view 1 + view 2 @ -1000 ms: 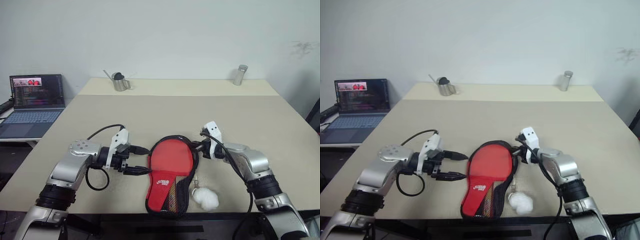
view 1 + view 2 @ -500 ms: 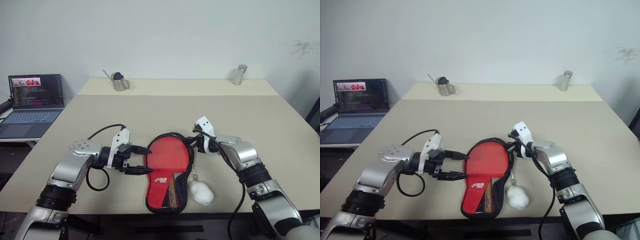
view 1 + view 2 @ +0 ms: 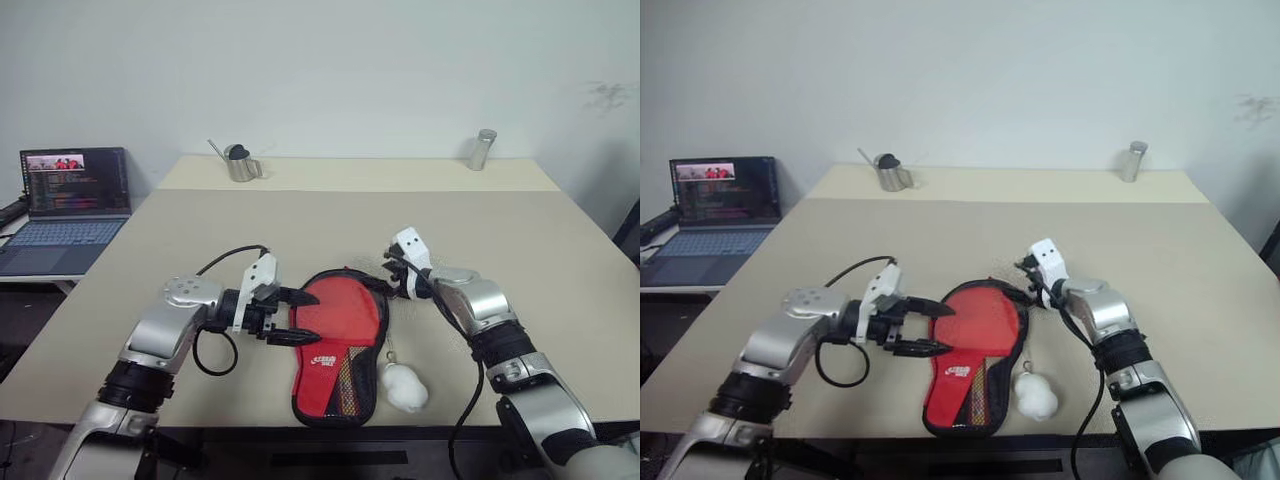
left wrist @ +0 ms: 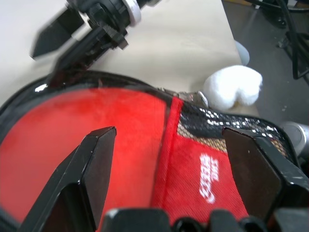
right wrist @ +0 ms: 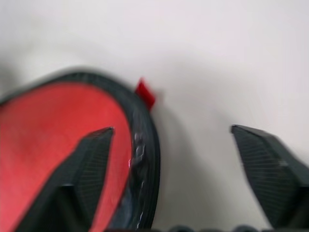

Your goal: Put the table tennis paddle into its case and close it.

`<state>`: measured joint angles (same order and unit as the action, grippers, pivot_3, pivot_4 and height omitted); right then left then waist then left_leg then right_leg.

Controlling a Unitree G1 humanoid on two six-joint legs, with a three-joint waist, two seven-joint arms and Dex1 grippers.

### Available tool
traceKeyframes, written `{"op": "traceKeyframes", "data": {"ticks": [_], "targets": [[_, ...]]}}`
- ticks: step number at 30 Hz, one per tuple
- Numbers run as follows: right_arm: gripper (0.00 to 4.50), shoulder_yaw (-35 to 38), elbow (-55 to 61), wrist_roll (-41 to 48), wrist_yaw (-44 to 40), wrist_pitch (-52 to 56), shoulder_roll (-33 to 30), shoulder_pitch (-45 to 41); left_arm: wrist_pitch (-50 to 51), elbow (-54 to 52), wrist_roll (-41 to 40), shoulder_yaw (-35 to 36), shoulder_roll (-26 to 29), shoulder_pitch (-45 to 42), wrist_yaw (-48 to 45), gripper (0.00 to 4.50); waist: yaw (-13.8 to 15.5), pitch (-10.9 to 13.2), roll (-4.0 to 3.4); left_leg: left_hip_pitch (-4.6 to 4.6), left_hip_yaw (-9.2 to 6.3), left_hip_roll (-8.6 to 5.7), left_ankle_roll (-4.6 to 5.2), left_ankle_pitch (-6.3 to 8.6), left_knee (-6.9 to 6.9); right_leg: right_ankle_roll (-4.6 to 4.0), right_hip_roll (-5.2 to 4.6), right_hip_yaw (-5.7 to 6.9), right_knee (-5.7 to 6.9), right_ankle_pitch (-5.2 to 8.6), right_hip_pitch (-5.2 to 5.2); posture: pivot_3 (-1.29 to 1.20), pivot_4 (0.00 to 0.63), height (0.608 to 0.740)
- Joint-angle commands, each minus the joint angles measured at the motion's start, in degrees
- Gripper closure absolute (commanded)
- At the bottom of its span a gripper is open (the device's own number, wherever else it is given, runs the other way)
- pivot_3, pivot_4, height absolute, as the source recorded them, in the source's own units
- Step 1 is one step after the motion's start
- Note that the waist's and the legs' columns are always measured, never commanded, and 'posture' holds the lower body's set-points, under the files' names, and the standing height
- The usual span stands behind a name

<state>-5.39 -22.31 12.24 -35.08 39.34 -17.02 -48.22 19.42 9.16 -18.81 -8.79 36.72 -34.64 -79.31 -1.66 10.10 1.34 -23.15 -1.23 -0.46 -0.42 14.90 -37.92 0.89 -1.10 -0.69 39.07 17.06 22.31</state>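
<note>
Left gripper (image 3: 292, 318) spread wide over case (image 3: 340, 345), likely to pin it flat on desk (image 3: 330, 225). Case lying near front edge, red side up; paddle hidden, presumably inside. Right gripper (image 5: 174, 145) wide apart, empty, at rounded end, probably for zipping.

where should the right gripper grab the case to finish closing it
Judging by the pose, at the white fluffy pull on the black rim of the case, on its right side. The case lies flat on the table, red side up, so the open right gripper would likely do best going to the near right side, pinching the white pull.
</note>
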Motion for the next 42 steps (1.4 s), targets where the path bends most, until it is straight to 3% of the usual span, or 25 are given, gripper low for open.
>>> {"op": "traceKeyframes", "data": {"ticks": [1,6,12,17,22,31,40,42], "targets": [[0.01,2.89,14.68,4.46,-2.17,9.86,-4.57,3.45,-3.88,4.8,1.68,-0.41,-1.79,-3.4,0.29,0.67,0.28,0.0,0.0,-0.02,-0.01,0.0,0.0,0.0,0.0,0.0,0.0,0.01,-0.01,0.0,0.0,0.0,0.15,0.74],[0.01,7.61,34.99,12.59,-1.89,27.95,-10.91,10.71,-9.98,14.2,5.31,-1.84,-5.5,-7.39,0.45,0.67,0.71,0.0,0.0,-0.12,-0.05,-0.02,0.01,0.01,-0.04,0.0,-0.02,0.05,-0.06,0.0,0.01,0.0,0.15,0.74],[0.01,19.51,54.65,25.66,-1.57,52.09,-15.17,18.21,-16.56,24.16,8.63,-3.04,-11.59,-11.34,1.54,0.67,0.69,0.0,0.0,-0.15,-0.08,-0.01,0.02,0.01,-0.05,0.0,-0.01,0.06,-0.04,0.0,0.03,0.0,0.15,0.74],[0.01,26.0,62.11,39.38,5.07,53.16,-15.55,29.16,-19.78,27.79,9.87,-3.55,-14.38,-12.87,0.3,0.67,0.94,-0.01,0.01,-0.18,-0.08,-0.03,0.03,0.01,-0.06,0.0,-0.01,0.06,-0.07,0.0,0.01,0.0,0.15,0.74],[0.01,24.41,65.22,45.17,15.5,53.16,-12.58,34.58,-22.78,30.57,11.39,-3.55,-14.74,-13.97,-0.08,0.67,0.53,-0.01,0.02,-0.14,-0.08,-0.03,0.03,0.0,-0.11,0.02,0.01,0.06,0.03,0.0,0.0,0.0,0.15,0.74],[0.01,16.56,64.39,44.08,27.82,53.16,-5.73,35.77,-25.1,33.02,12.4,-2.64,-14.89,-14.88,0.1,0.67,0.13,-0.02,0.02,-0.14,-0.1,-0.04,0.03,0.0,-0.12,0.03,0.03,0.06,0.02,0.0,-0.02,0.0,0.15,0.74],[0.01,12.54,64.22,39.56,27.5,52.45,-8.34,36.21,-25.3,33.3,12.61,-2.11,-14.68,-14.88,1.12,0.67,0.13,-0.02,0.02,-0.15,-0.1,-0.05,0.03,0.0,-0.12,0.04,0.03,0.06,0.01,0.0,-0.01,0.0,0.15,0.74],[0.4,12.4,64.47,39.15,26.79,51.99,-9.17,36.42,-25.58,33.73,12.7,-2.35,-14.99,-14.91,1.14,0.67,0.13,-0.02,0.02,-0.15,-0.1,-0.06,0.03,0.0,-0.12,0.04,0.03,0.06,0.0,0.0,-0.01,0.0,0.15,0.74]]}}
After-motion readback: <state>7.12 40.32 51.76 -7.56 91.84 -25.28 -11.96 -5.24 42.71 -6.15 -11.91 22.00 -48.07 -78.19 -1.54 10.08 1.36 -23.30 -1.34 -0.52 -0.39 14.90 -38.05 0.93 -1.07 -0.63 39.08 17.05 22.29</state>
